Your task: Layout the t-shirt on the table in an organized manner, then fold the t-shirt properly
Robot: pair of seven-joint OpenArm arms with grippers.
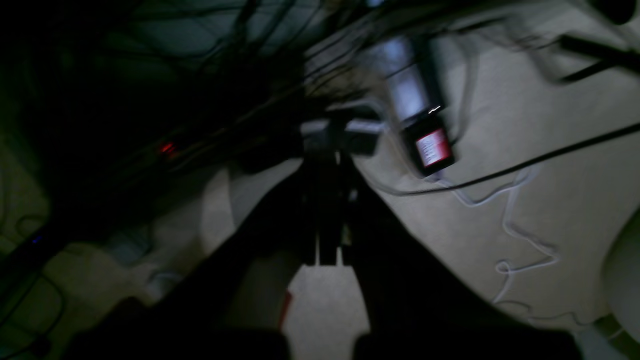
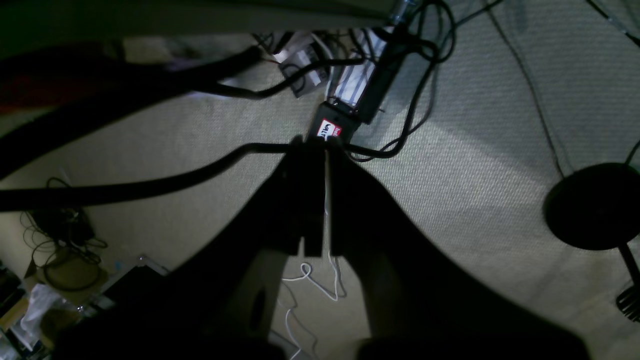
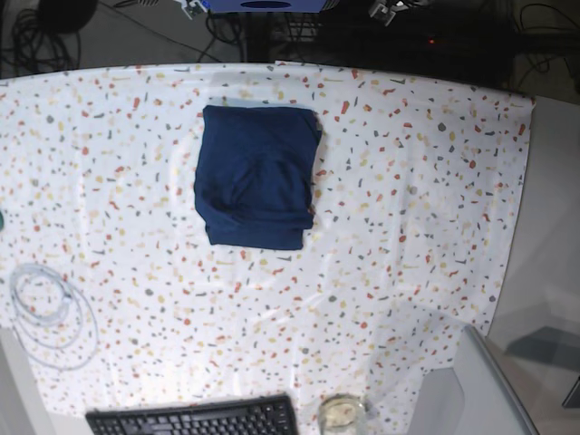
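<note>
The t-shirt lies folded into a compact navy rectangle on the table, left of centre towards the far edge. The ends of both arms just show at the top edge of the base view. In the left wrist view my left gripper is shut with nothing between its dark fingers, and it hangs over carpet and cables, away from the table. The right wrist view shows my right gripper likewise shut and empty above the floor. No cloth appears in either wrist view.
A black keyboard and a small glass sit at the table's near edge, and a coiled white cable lies at its left. Below the grippers are carpet, tangled cables, a power brick and a round black stand base.
</note>
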